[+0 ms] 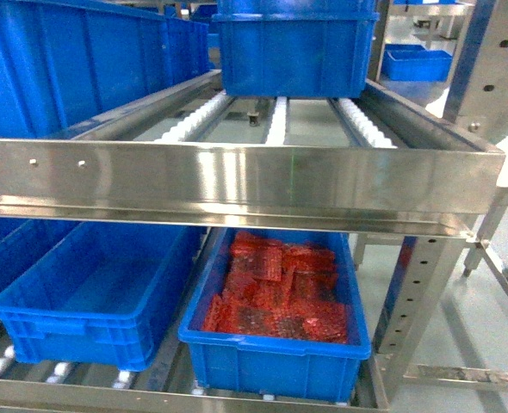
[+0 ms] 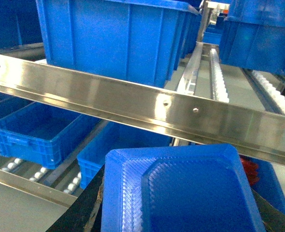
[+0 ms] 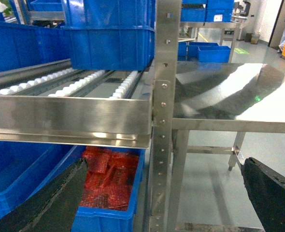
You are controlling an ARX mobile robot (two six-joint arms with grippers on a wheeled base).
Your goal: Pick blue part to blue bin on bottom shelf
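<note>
In the head view no gripper was visible. The bottom shelf (image 1: 108, 379) was a low steel rack with small white rollers. On it stood an empty blue bin (image 1: 95, 297) of ribbed plastic, and beside it a second blue bin (image 1: 275, 340) filled with red parts (image 1: 275, 297). Above them ran a brushed steel rail (image 1: 237, 185).

In the left wrist view the blue part (image 2: 181, 193) filled the lower frame, directly between the dark jaw edges. It was a flat, tray-like plastic piece with cut corners, a raised middle panel and a fine woven texture. The left gripper (image 2: 181, 227) seemed closed on it. The empty bin (image 2: 41, 135) lay below the rail, to the left of the jaws.

In the right wrist view the right gripper (image 3: 162, 203) stood wide open with nothing between its dark fingers (image 3: 270, 193). Ahead was a steel upright (image 3: 163, 121), and right of it a shiny steel table (image 3: 229, 96).
</note>
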